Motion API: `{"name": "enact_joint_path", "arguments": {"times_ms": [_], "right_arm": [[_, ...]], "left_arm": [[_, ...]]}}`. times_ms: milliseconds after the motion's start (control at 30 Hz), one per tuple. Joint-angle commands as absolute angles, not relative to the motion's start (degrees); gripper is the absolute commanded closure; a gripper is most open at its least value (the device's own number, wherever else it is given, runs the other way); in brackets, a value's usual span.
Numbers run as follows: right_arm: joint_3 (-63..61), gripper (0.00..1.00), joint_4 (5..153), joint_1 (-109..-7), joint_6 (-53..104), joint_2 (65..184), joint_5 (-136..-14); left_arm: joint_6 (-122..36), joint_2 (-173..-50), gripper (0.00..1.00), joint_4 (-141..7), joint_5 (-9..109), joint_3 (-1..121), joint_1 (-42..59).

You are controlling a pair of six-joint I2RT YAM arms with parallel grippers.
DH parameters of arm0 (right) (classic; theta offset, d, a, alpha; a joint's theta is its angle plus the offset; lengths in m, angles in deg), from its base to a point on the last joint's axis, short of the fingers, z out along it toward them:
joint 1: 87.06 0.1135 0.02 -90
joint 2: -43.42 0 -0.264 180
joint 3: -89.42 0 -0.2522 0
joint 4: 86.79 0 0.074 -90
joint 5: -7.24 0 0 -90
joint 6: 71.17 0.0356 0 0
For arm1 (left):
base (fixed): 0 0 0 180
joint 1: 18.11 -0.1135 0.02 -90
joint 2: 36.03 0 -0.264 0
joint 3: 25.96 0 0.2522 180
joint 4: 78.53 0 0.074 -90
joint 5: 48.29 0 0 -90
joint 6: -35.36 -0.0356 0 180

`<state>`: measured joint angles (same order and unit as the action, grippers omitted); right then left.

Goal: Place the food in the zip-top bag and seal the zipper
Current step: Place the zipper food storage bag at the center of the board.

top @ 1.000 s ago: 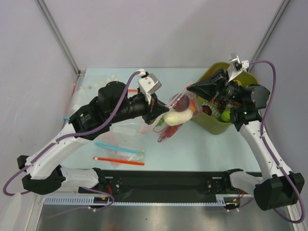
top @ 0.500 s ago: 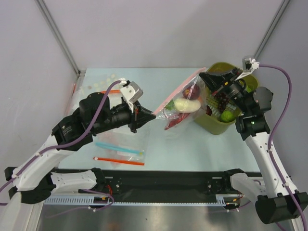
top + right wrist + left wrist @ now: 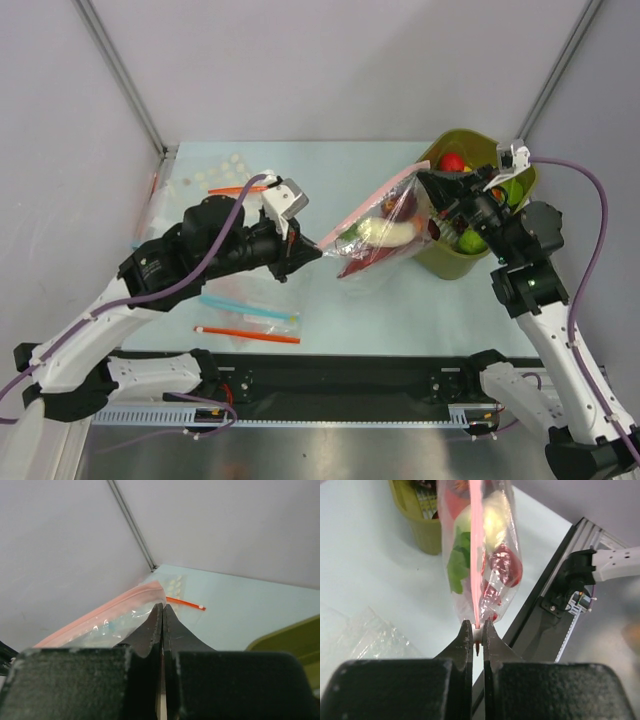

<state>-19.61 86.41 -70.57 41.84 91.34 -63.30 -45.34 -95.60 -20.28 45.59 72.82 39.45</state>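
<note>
- Two grippers hold the zip-top bag point(image 3: 392, 215) stretched between them by its pale pink zipper point(image 3: 365, 205). It hangs over the middle of the table point(image 3: 400, 305), just left of the green bin point(image 3: 450, 262).
- Your left gripper point(image 3: 312, 247) pinches the lower-left end of the zipper. Its fingers are closed down to the strip's thickness (the left wrist view shows the strip point(image 3: 475, 545) edge-on, running straight away from the fingertips point(image 3: 466, 630)).
- Your left arm rises from its base at the near-left corner and bends at a high elbow. The forearm then reaches right toward the table's centre, with the wrist roughly level.
- Your right gripper point(image 3: 425, 178) clamps the upper-right end of the zipper, with the fingers pressed together on it. In the right wrist view the pink strip point(image 3: 115, 607) slopes away to the left from the closed tips point(image 3: 161, 607).
- Your right arm climbs along the right edge, and the forearm points left over the bin's rim, so this end of the bag sits higher than the other.
- Some of the food is inside, sagging below the strip:
  - the white radish point(image 3: 385, 232) lies across the middle with its green top to the left;
  - the tomato point(image 3: 506, 566) is beside it;
  - the red lobster point(image 3: 358, 266) is lowest.
- You cannot tell from these views whether the zipper is pressed shut along its length.
- Flat bags with an orange-red strip point(image 3: 247, 335) and a blue strip point(image 3: 245, 305) lie under the left forearm.
</note>
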Motion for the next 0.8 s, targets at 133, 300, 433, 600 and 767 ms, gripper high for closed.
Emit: {"name": "enact_joint_path", "arguments": {"times_ms": [133,300,433,600,767], "right_arm": [[-23.1,1.00,77.9,-69.0,36.1,83.0,-73.3],[-26.5,1.00,73.3,-69.0,36.9,78.1,-72.6],[-30.0,1.00,72.0,-69.0,37.1,73.9,-71.6],[-32.1,1.00,72.5,-69.0,37.8,72.3,-68.7],[-31.9,0.96,74.1,-69.0,36.3,72.8,-68.7]], "left_arm": [[-42.2,-100.8,1.00,-18.8,38.2,74.4,38.1],[-40.1,-104.4,1.00,-20.9,37.2,75.2,35.3],[-38.6,-106.1,1.00,-23.6,38.2,74.6,33.7],[-39.3,-108.7,1.00,-24.7,39.2,76.7,33.0],[-39.7,-110.3,0.98,-24.8,38.6,80.5,33.0]]}}
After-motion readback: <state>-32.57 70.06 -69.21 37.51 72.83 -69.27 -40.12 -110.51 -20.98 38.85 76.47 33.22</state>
